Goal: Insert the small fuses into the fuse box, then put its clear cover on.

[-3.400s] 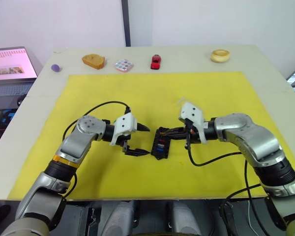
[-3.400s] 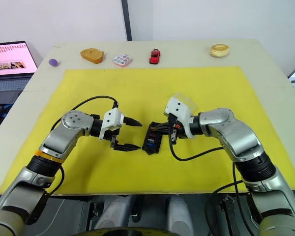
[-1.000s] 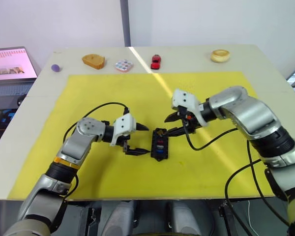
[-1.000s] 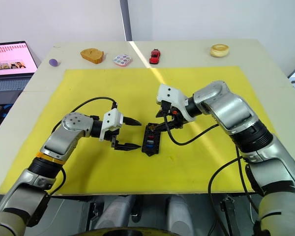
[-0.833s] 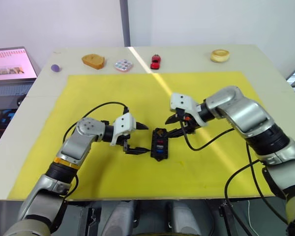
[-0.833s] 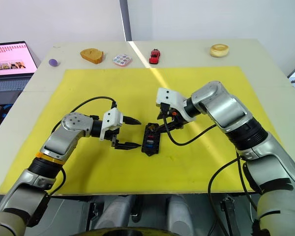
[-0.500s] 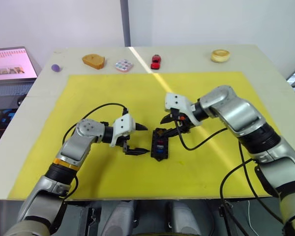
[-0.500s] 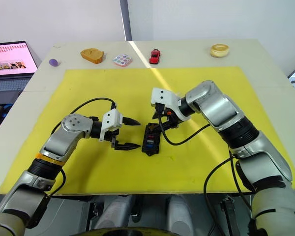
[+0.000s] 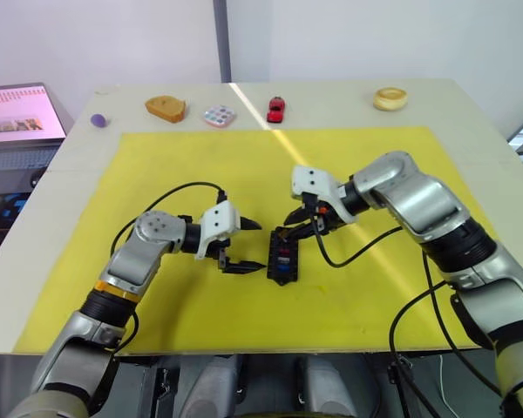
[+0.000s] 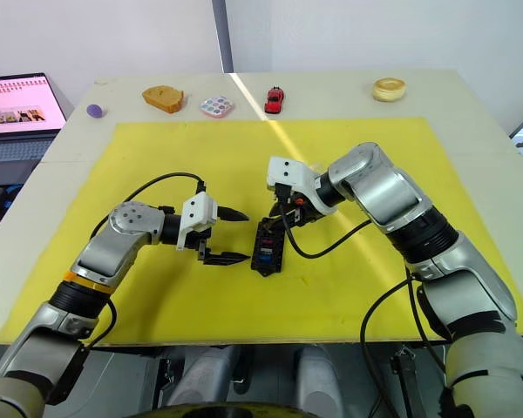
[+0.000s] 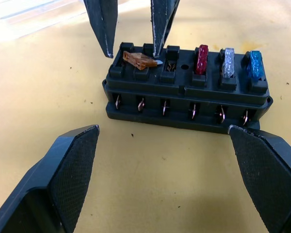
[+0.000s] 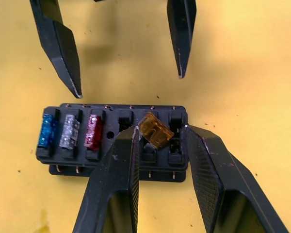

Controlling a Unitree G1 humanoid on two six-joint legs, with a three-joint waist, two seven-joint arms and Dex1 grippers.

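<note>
The black fuse box (image 9: 281,258) lies on the yellow mat (image 9: 157,165) between my grippers. Red (image 11: 202,59), grey (image 11: 227,62) and blue (image 11: 255,65) small fuses sit in its slots. An amber fuse (image 12: 155,130) lies tilted across the top of the empty slots. My right gripper (image 12: 160,130) is narrowly open over that end of the box, a finger on each side of the amber fuse, one fingertip (image 11: 157,54) touching it. My left gripper (image 9: 260,247) is wide open just left of the box, holding nothing. The clear cover is partly in view on the mat.
Along the table's far edge stand a purple ball (image 9: 98,120), a brown block (image 9: 166,108), a dotted disc (image 9: 220,115), a red toy car (image 9: 276,110) and a tan ring (image 9: 390,98). A laptop (image 9: 22,117) sits off the table's left side.
My right gripper has moved left from beside the box to its far end. The left arm and the fuse box have stayed put.
</note>
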